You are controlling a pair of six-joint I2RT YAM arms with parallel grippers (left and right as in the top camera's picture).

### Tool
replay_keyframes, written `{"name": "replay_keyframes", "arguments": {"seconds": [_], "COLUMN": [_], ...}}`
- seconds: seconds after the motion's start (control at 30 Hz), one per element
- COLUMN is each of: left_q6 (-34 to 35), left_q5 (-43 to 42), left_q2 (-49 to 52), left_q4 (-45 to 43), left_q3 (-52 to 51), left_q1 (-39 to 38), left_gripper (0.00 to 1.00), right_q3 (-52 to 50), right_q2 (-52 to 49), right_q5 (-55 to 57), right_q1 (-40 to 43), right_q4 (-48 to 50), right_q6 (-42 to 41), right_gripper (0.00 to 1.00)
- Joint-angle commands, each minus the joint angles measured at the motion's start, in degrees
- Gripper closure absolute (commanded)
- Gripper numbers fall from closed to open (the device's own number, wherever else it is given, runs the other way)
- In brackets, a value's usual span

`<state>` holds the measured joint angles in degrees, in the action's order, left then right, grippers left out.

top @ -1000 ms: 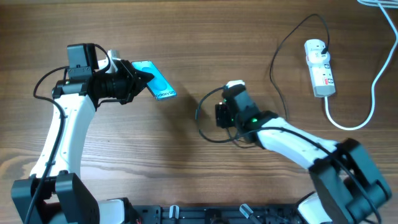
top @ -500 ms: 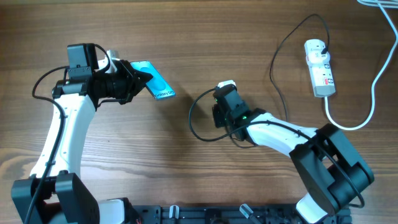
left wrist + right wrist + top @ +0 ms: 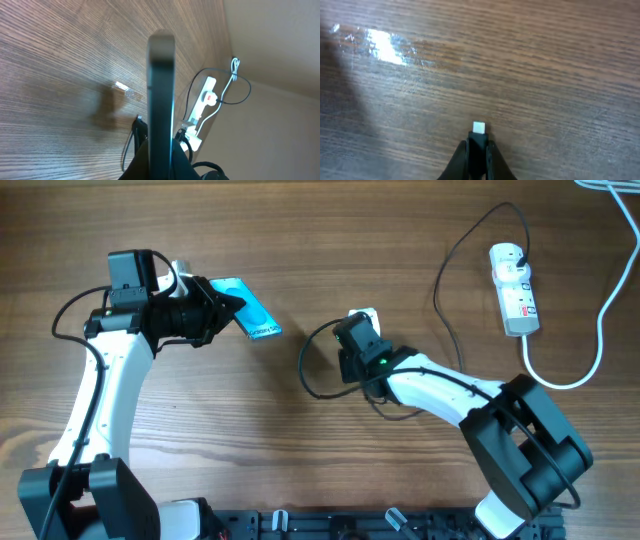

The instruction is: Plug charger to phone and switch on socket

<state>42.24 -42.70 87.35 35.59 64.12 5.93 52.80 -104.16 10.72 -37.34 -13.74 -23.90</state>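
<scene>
**Phone and charger both gripped, not yet joined**

Your left fingers (image 3: 222, 307) are clamped on one end of the phone (image 3: 250, 312). In the overhead view its cyan screen faces up and the end with the lettering points down and to the right, toward your other arm. In the left wrist view you see the phone (image 3: 161, 95) edge-on as a dark, narrow bar, with the wood of the counter (image 3: 300, 240) behind it.

Your right fingers (image 3: 463, 156) are closed on the plug end of the charger (image 3: 479, 129). Its small metal tip sticks out past them and points at bare wood. From above, the arm's own black cable (image 3: 304, 370) makes a loop just left of that wrist. The charger's thin black cable passes under the arm and arcs up to the socket (image 3: 514, 290).

The connector and the phone are apart, with open counter between them.

The socket lies flat near the far right edge, well apart from both arms, and its thick white cord (image 3: 597, 330) curves off to the right. You cannot tell from these views how its switch is set.
</scene>
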Motion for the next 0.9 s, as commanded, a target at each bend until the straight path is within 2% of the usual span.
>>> {"name": "replay_keyframes", "arguments": {"seconds": [0.0, 0.07, 0.2, 0.23, 0.27, 0.3, 0.33, 0.43, 0.5, 0.53, 0.6, 0.63, 0.67, 0.7, 0.73, 0.77, 0.8, 0.83, 0.87], "left_q6": [-4.8, -9.2, -12.0, -12.0, -12.0, -12.0, -12.0, -12.0, -12.0, -12.0, -12.0, -12.0, -12.0, -12.0, -12.0, -12.0, -12.0, -12.0, -12.0], "left_q5": [-2.3, -5.7, -13.2, -16.1, -19.5, -20.6, -20.9, -20.9, -20.9, -20.9, -20.9, -20.8, -20.7, -20.7, -20.7, -20.7, -20.7, -20.7, -20.7], "left_q2": [-0.3, -0.3, -0.3, -0.3, -0.3, -0.3, -0.3, -0.3, -0.3, -0.3, -0.3, -0.3, -0.3, -0.3, -0.3, -0.3, -0.3, -0.3, -0.3], "left_q4": [-3.5, -6.6, -17.2, -21.0, -25.2, -26.7, -27.3, -27.2, -27.2, -27.2, -27.0, -27.1, -27.1, -27.1, -27.0, -27.0, -27.0, -27.0, -27.0], "left_q3": [0.6, 0.6, 0.6, 0.6, 0.6, 0.6, 0.6, 0.6, 0.6, 0.6, 0.6, 0.6, 0.6, 0.6, 0.6, 0.6, 0.6, 0.6, 0.6], "left_q1": [-0.1, -0.1, -0.1, -0.1, -0.1, -0.1, -0.1, -0.1, -0.1, -0.1, -0.1, -0.1, -0.1, -0.1, -0.1, -0.1, -0.1, -0.1, -0.1], "left_gripper": [0.96, 0.96, 0.96, 0.96, 0.96, 0.96, 0.96, 0.96, 0.96, 0.96, 0.96, 0.96, 0.96, 0.96, 0.96, 0.96, 0.96, 0.96, 0.96], "right_q3": [3.0, 5.3, 5.5, 5.5, 5.5, 5.3, 5.1, 4.8, 4.8, 4.8, 4.8, 4.8, 4.8, 4.8, 4.8, 4.8, 4.8, 4.8, 4.8], "right_q2": [2.8, 7.4, 17.4, 18.0, 18.0, 17.9, 17.9, 16.2, 13.9, 13.0, 12.1, 12.0, 12.0, 11.7, 10.8, 9.3, 7.6, 6.6, 4.4], "right_q5": [-16.2, -26.7, -67.5, -75.1, -77.7, -75.5, -67.0, -28.8, -10.3, -11.0, -17.1, -17.7, -17.7, -17.7, -17.7, -17.1, -17.2, -17.3, -17.3], "right_q1": [1.6, 4.7, 14.7, 16.1, 16.3, 16.3, 16.3, 16.1, 16.2, 16.2, 16.2, 16.1, 16.1, 16.1, 16.1, 16.0, 15.9, 15.9, 15.3], "right_q4": [-11.5, -15.4, -16.5, -16.5, -16.5, -16.5, -16.6, -16.5, -16.6, -16.8, -16.7, -16.7, -16.6, -16.4, -15.7, -14.7, -13.6, -13.3, -13.3], "right_q6": [6.6, 9.7, 18.6, 19.4, 19.4, 19.5, 19.3, 14.3, 11.5, 11.4, 11.4, 10.1, 8.4, 8.0, 6.8, 5.2, 3.9, 3.3, 2.5], "right_gripper": [0.95, 0.96, 0.95, 0.96, 0.95, 0.96, 0.95, 0.95, 0.95, 0.89, 0.65, 0.51, 0.41, 0.38, 0.28, 0.21, 0.2, 0.24, 0.37]}}
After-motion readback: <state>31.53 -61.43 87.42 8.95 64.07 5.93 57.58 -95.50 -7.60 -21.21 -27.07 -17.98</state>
